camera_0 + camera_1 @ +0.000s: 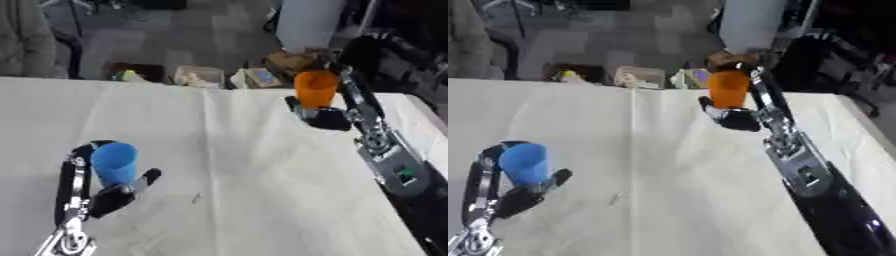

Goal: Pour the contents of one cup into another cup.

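Observation:
A blue cup [115,163] is held upright above the white cloth at the lower left, with my left hand [108,196] curled round it, fingers behind and thumb in front. At the upper right an orange cup [315,88] is upright near the table's far edge, held by my right hand [325,117], whose fingers wrap its lower part. The orange cup is held well above the cloth. Neither cup's contents are visible.
The white cloth [227,175] covers the table and is creased down its middle. A small grey speck [197,198] lies right of the blue cup. Beyond the far edge [157,82] are boxes and bags on the floor.

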Tool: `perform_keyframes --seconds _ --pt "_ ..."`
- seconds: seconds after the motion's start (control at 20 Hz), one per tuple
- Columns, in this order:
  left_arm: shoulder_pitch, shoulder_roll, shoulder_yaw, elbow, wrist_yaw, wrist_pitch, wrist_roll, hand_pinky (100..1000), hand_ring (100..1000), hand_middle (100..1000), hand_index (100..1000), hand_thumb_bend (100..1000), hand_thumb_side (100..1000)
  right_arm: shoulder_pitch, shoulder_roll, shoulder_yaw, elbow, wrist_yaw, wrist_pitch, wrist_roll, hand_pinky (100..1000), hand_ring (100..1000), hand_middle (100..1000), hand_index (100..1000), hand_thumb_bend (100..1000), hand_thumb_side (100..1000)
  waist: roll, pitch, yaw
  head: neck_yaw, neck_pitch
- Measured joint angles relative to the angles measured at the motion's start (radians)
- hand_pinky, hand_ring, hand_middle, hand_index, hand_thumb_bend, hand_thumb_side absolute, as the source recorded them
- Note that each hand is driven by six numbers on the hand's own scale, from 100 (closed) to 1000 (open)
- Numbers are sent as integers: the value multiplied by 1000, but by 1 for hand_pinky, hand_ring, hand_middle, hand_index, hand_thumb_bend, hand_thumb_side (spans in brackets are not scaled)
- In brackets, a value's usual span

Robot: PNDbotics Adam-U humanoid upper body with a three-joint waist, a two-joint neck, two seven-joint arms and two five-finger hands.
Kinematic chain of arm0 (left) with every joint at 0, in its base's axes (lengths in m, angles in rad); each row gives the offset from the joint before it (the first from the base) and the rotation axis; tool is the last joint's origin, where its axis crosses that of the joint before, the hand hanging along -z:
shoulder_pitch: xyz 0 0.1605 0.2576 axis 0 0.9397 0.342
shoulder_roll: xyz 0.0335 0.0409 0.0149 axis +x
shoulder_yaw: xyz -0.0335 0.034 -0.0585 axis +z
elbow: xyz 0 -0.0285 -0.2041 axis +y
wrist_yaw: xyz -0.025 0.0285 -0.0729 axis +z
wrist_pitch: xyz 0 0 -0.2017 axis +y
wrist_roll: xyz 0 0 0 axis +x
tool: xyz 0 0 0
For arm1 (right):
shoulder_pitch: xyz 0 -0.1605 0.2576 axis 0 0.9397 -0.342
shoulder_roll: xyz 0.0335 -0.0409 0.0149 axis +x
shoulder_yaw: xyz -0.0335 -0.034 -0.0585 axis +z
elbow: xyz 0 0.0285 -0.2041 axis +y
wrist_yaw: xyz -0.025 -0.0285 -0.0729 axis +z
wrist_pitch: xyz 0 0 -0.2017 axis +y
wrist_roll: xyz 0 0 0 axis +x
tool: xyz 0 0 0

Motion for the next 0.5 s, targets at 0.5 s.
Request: perform_keyframes --seconds 0.5 --pt "57 -1 25 -39 -4 0 31 605 614 547 696 1000 573 35 111 17 60 -32 -2 -15 415 267 260 713 192 181 35 13 8 -17 -7"
